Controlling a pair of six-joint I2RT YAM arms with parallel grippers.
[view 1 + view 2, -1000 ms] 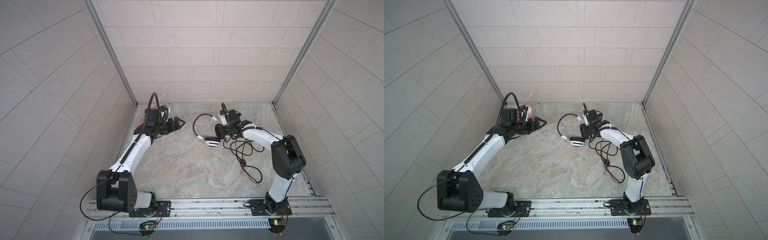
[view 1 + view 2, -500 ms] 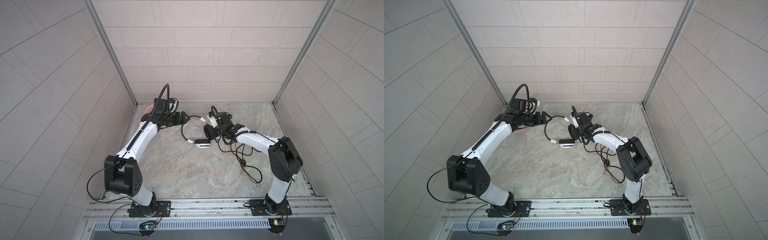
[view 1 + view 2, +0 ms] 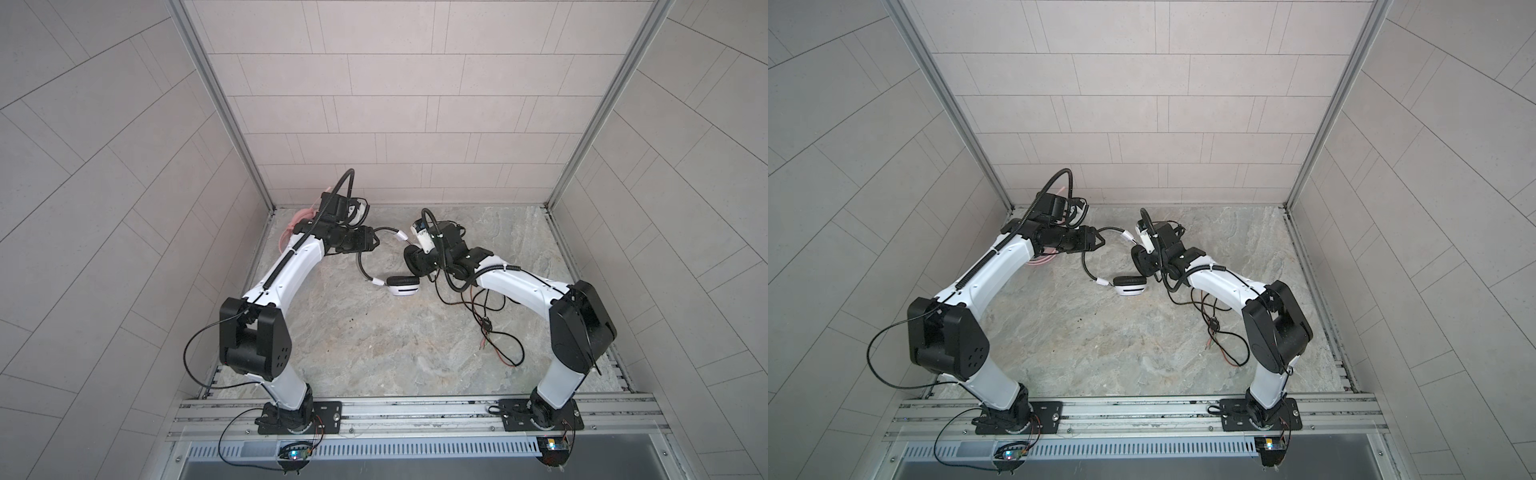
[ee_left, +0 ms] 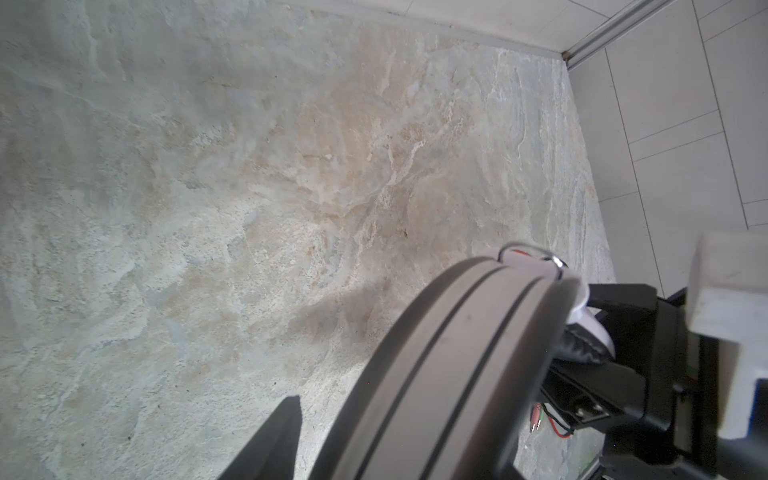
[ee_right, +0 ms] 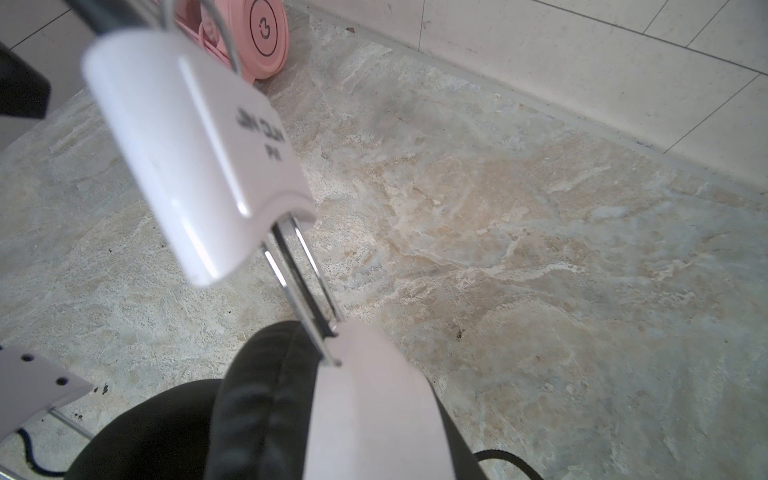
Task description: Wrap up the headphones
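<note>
Only the right wrist view clearly shows the pink headset (image 5: pixel 266 37) by the back wall (image 5: pixel 540 62). Farther from that wall, the right claw (image 3: pixel 419 262) clamps an earcup (image 5: pixel 266 415) of the white headset (image 3: pixel 401 286). The left claw (image 3: pixel 371 241) meets its headband (image 4: pixel 449 353), grip unclear.

A mottled stone-look floor (image 3: pixel 374 353), grey with tan streaks, is lying under soft, even light that is casting only faint shadows. Pale tiled walls are rising from three of its edges: a back wall (image 3: pixel 395 104) and two side walls (image 3: pixel 104 187) that are leaning outward in both top views. Slim metal posts (image 3: pixel 220 104) are standing at its two far corners. Along its near edge a metal rail (image 3: pixel 415 409) is running from side to side, with a slotted grille (image 3: pixel 415 451) lying just in front of it.
</note>
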